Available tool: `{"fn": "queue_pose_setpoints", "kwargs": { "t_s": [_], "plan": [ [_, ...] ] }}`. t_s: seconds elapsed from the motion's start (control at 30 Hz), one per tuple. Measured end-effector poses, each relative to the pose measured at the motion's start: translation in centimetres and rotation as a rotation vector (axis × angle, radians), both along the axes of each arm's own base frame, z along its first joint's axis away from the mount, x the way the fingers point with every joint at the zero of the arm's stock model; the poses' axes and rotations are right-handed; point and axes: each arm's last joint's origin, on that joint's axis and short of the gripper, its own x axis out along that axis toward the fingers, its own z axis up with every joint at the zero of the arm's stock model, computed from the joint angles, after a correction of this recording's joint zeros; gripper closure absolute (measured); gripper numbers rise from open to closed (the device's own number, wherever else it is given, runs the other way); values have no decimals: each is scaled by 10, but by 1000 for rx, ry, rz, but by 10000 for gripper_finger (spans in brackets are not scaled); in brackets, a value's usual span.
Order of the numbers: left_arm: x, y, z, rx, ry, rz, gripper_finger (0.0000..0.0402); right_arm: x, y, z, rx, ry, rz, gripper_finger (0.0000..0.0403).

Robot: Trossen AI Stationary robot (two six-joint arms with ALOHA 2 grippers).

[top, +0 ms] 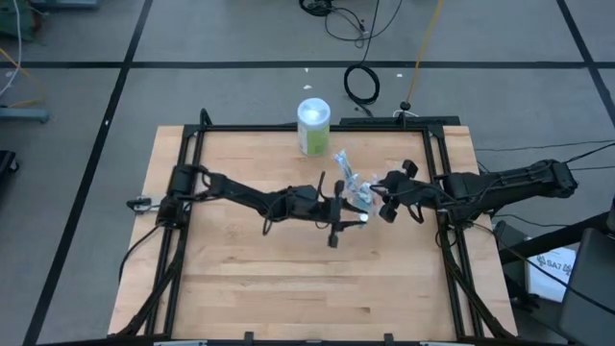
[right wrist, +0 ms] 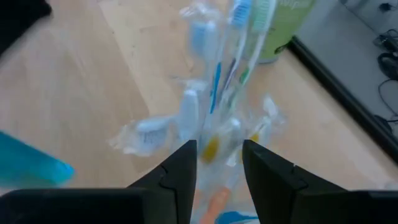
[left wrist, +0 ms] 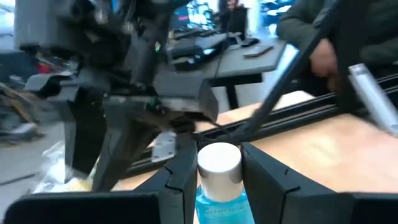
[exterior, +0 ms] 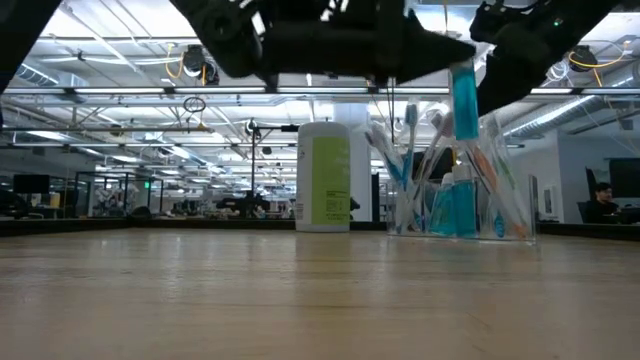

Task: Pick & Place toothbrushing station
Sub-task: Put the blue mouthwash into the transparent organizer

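Here the left hand (left wrist: 217,177) pinches a white-capped teal tube (left wrist: 219,180), lifted off the tabletop (top: 288,279). Just beside it, the right hand (right wrist: 217,165) hovers part open by wrapped toothbrushes (right wrist: 217,81) standing in the clear cup (exterior: 462,215).

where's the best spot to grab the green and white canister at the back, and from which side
Probably around the middle of its straight round wall, coming in level from the front. The green and white canister stands upright near the table's back edge, apart from the clear cup of toothbrushes. Its white lid looks as wide as the body, so a top-down pinch seems less sure.
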Motion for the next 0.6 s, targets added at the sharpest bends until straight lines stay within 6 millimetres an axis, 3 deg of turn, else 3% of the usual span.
{"fn": "queue_pose_setpoints", "kwargs": {
  "t_s": [0.2, 0.47, 0.6],
  "plan": [
    [8, 13, -19, 85, -73, 179, 297, 0, -1, 1, -40, 4, -6, 282],
    [7, 42, -20, 82, -60, 310, 297, 6, 0, 7, -88, -54, 41, 282],
    [7, 46, -20, 88, -55, 374, 297, 7, 0, 9, -103, -66, 54, 282]
  ]
}}
